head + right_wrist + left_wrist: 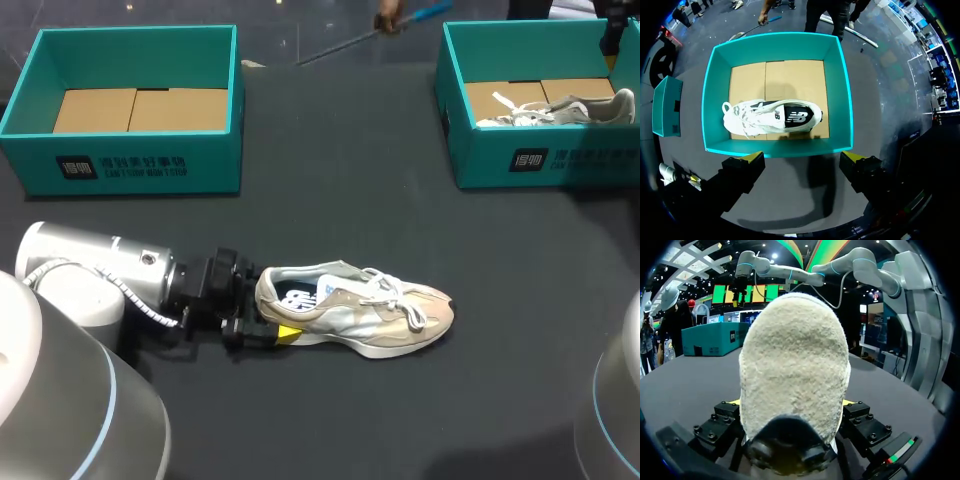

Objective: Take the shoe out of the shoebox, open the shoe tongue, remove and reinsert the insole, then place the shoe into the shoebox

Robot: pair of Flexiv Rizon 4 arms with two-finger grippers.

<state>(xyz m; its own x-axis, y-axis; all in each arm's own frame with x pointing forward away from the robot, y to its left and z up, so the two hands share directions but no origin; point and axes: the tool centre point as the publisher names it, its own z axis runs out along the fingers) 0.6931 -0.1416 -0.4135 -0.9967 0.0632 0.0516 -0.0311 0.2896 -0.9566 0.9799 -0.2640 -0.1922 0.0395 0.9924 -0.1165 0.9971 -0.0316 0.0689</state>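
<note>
My left hand (265, 322) grasps the heel of the beige shoe (360, 310), which stands on its sole on the dark tabletop (340, 200). From the left wrist, the shoe's heel fills the hand's grip. From the right wrist, my right hand (802, 159) hangs spread wide above the teal shoebox (710, 100), which holds a white shoe (772, 117).

In the left wrist view the shoe (794, 365) blocks your sight. Its heel covers nearly all of the left gripper (792, 402)'s yellow tips and everything ahead. In the head view only one yellow tip peeks out under the heel. The second shoe (560, 110) lies half behind the wall of the right box (540, 160), which the picture's edge cuts off. Your right hand (610, 30) shows only as a dark scrap.
</note>
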